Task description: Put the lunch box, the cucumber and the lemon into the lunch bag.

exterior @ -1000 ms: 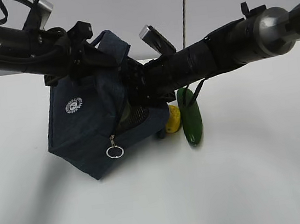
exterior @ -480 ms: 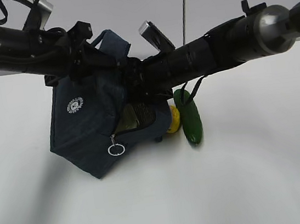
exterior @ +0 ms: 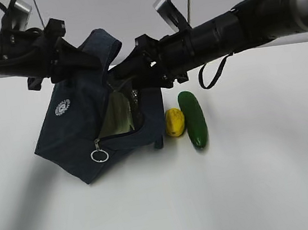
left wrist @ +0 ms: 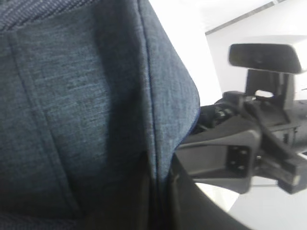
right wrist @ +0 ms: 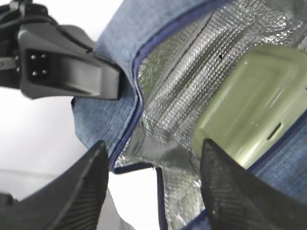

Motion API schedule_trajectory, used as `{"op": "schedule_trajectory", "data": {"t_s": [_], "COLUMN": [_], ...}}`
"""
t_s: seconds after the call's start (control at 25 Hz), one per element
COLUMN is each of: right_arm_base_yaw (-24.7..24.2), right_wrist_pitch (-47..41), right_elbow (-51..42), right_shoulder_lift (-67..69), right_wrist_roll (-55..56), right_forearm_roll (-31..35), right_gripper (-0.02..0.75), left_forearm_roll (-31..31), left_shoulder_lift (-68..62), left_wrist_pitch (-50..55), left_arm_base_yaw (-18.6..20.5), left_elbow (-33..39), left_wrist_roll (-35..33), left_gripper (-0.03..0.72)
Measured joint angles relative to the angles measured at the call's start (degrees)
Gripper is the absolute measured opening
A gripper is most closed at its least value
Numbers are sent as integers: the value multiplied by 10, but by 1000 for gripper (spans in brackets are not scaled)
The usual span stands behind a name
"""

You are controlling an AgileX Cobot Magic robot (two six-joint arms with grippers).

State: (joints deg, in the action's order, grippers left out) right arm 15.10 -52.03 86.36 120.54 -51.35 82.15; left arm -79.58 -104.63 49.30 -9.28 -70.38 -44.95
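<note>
the left claw is pinching the lunch bag rim, tilting it above the counter. the right claw is gaping wide over the lunch box inside. lemon and cucumber are lying beside the bag.

My left gripper pinches the top edge of the navy bag, which is tilted with its mouth open. The box, green lid showing, lies inside against the silver lining. Lemon and cucumber lie side by side just right of the bag
</note>
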Motion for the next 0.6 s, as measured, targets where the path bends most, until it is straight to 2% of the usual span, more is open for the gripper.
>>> {"op": "schedule_trajectory", "data": {"t_s": [0.32, 0.44, 0.6], "right_arm_base_yaw": [-4, -10, -14], "right_wrist_pitch": [-53, -64, -75], "right_elbow": [0, 1, 5], "right_shoulder_lift": [-58, -77, -98], "right_wrist_roll": [0, 10, 55], "right_forearm_roll": [-72, -128, -236], "right_gripper": [454, 454, 454], "left_forearm_roll": [20, 31, 33], "left_shoulder_lift": [0, 0, 0], "left_wrist_pitch": [59, 74, 80], "left_arm_base_yaw": [28, 28, 28], "left_elbow": [0, 0, 0], "left_wrist_roll": [0, 0, 0], "left_gripper": [4, 4, 4]}}
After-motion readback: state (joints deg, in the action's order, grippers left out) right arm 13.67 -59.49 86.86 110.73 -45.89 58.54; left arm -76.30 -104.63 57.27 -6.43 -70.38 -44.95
